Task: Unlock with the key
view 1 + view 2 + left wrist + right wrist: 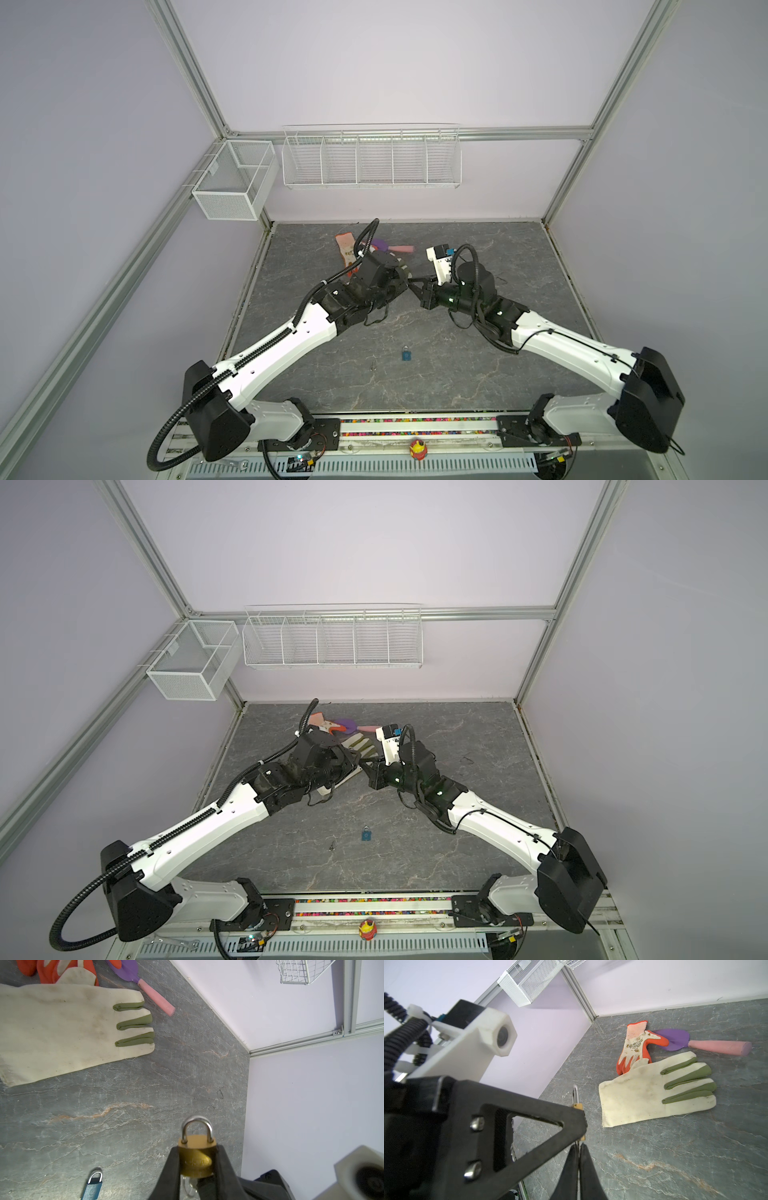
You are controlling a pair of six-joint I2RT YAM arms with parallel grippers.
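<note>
A brass padlock (196, 1157) with a steel shackle hangs above the table, and my left gripper (196, 1152) is shut on its body from both sides. Both shackle legs sit in the body. A silver key (190, 1185) sticks out of the lock's underside. My right gripper (578, 1146) is shut on that key, its fingers almost touching, just below the padlock (577, 1106). In both top views the two grippers meet tip to tip over the table's middle, left gripper (404, 279) and right gripper (417, 287); the lock is hidden there.
A blue padlock (406, 354) and a small loose key (373, 366) lie nearer the front. A cream glove with green fingers (654, 1093), an orange glove (635, 1047) and a purple trowel with a pink handle (716, 1047) lie behind. White wire baskets (370, 158) hang on the back and left walls.
</note>
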